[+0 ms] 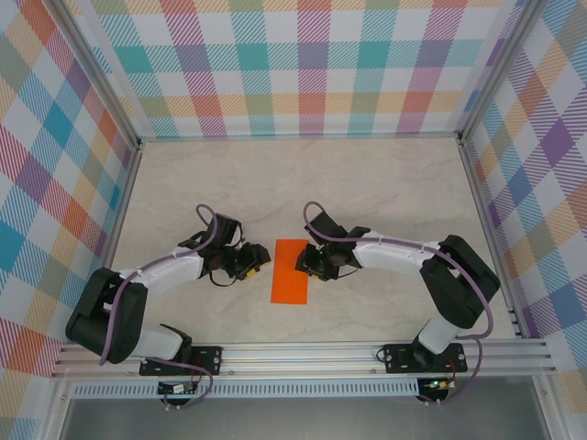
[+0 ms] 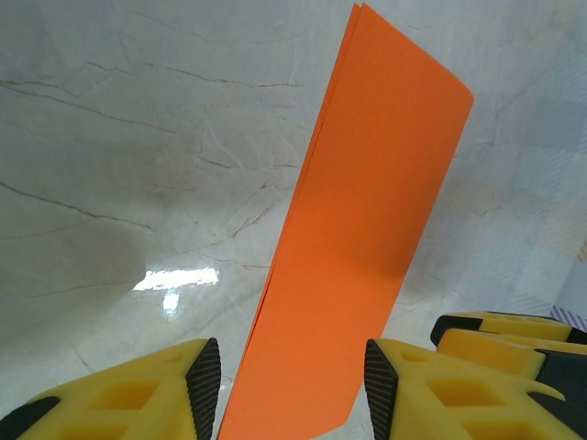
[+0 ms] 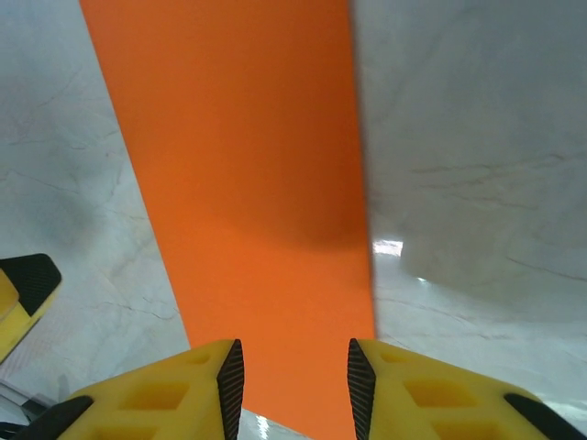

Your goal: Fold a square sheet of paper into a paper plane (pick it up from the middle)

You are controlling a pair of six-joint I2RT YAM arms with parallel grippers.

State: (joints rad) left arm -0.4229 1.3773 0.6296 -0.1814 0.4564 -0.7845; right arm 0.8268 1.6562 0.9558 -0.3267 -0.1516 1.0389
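On the marble table (image 1: 367, 183), the square sheet of paper (image 1: 291, 271) lies flat as a narrow orange rectangle, its long sides running away from the arms. The left gripper (image 1: 249, 263) sits just beside its left long edge and the right gripper (image 1: 310, 261) reaches over its right long edge near the far end.

Judging by the shape, the first fold in half is done and the crease is being set or let go. The pointed nose is not yet made. The next move probably calls for pinning one end of the sheet with one arm. The other arm would then lift a single corner and turn it in to the centre line without dragging the whole strip.

From the left wrist, the sheet (image 2: 358, 238) shows two layers slightly parted at its far end, so the crease looks soft. The left gripper (image 2: 292, 390) has its jaws apart, just beside the sheet's left long edge. From the right wrist, the sheet (image 3: 257, 183) is smooth and unwrinkled. The right gripper (image 3: 293, 376) likewise has its jaws apart over the right edge of the sheet. I cannot tell whether its pads touch the sheet.
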